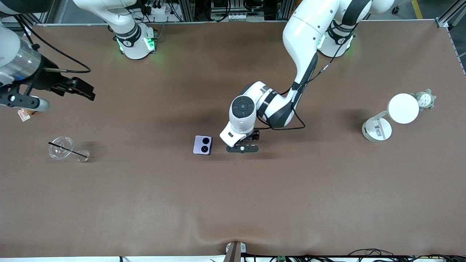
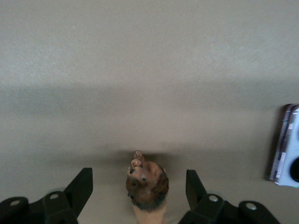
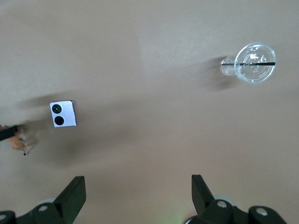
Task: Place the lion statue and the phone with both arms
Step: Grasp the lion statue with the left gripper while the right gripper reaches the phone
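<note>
The lion statue point(image 2: 147, 186), a small brown-orange figurine, stands on the table between the spread fingers of my left gripper point(image 2: 139, 179), with a gap on each side. In the front view my left hand point(image 1: 242, 148) is low over mid-table and hides the statue. The lavender phone point(image 1: 202, 145) lies flat beside that gripper, camera circles up, toward the right arm's end; it also shows in the left wrist view point(image 2: 286, 144) and the right wrist view point(image 3: 63, 114). My right gripper point(image 1: 78, 89) hangs open and empty point(image 3: 136, 182) high over the right arm's end of the table.
A clear plastic cup with a black straw point(image 1: 67, 149) stands upright near the right arm's end. A white desk lamp point(image 1: 389, 116) and a grey plush toy point(image 1: 425, 99) stand at the left arm's end. A small tagged item point(image 1: 24, 114) peeks out under the right arm.
</note>
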